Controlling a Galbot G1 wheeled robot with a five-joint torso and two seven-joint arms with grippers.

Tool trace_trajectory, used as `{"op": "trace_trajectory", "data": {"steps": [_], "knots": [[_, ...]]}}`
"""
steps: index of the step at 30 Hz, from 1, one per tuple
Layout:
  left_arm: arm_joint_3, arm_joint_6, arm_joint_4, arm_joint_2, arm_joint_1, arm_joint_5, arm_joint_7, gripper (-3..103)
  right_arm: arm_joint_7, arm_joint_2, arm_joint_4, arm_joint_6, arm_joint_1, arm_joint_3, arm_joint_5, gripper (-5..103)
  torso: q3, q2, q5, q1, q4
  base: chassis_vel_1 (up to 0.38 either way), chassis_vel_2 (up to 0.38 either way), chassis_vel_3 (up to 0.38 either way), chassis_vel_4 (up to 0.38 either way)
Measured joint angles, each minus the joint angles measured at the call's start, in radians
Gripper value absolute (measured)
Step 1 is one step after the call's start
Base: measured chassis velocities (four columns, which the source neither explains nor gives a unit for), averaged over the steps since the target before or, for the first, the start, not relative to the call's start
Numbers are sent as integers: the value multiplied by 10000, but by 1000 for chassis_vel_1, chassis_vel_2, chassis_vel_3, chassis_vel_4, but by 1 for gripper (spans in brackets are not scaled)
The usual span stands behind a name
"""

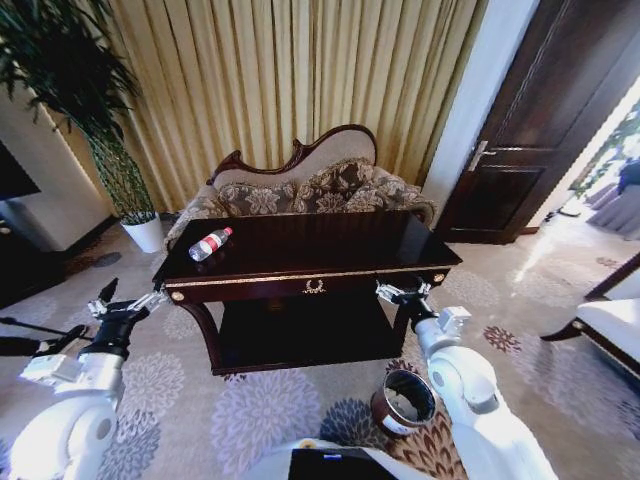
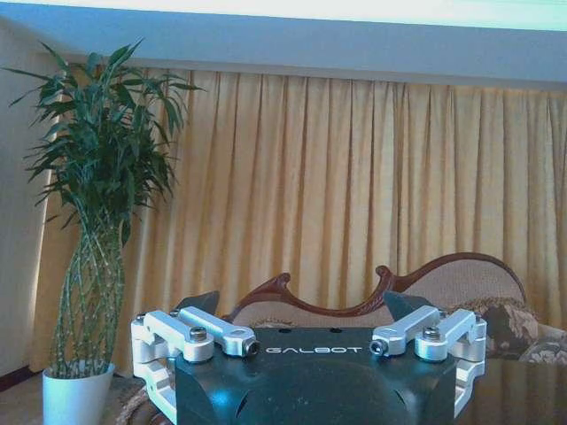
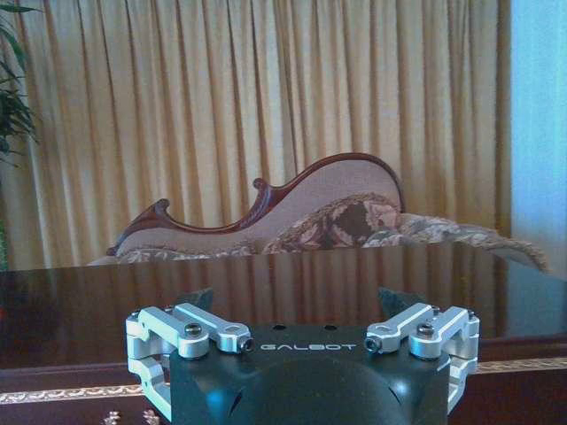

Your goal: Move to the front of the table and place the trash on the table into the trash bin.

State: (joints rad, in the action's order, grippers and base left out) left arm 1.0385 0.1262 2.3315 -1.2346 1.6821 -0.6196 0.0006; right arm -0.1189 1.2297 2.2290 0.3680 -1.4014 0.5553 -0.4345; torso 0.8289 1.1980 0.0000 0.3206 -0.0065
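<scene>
Glossy dark wood table [image 1: 330, 245], clear plastic bottle [image 1: 210, 244].

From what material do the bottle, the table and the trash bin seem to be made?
Bottle: likely clear plastic, see-through with a red label. Table: seemingly dark polished wood, its top mirrors the curtain, with gold trim. Trash bin: reddish-brown body of unclear material, shiny metallic-looking rim.

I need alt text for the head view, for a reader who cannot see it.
A dark glossy table stands before the robot with a clear plastic bottle lying near its left end. The left gripper and right gripper are raised by the table's front corners. A round trash bin stands on the carpet beside the right arm.
</scene>
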Motion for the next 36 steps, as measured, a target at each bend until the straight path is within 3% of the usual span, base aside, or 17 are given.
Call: {"op": "trace_trajectory", "data": {"steps": [22,33,36], "knots": [[-291,-412,-141,-256,120,233,176,100,0,212,-521,122,698,-188,-462,100,-1,1,0,-1,0,-79,133,73,-133],[-171,-691,-248,-233,271,303,242,100,0,232,-463,-195,657,2,-425,100,1,-3,0,4,0,-133,100,122,-93],[-144,-695,-293,-200,263,288,241,100,0,259,-374,136,633,-119,-455,100,-1,0,-2,0,1,0,0,0,0]]}}
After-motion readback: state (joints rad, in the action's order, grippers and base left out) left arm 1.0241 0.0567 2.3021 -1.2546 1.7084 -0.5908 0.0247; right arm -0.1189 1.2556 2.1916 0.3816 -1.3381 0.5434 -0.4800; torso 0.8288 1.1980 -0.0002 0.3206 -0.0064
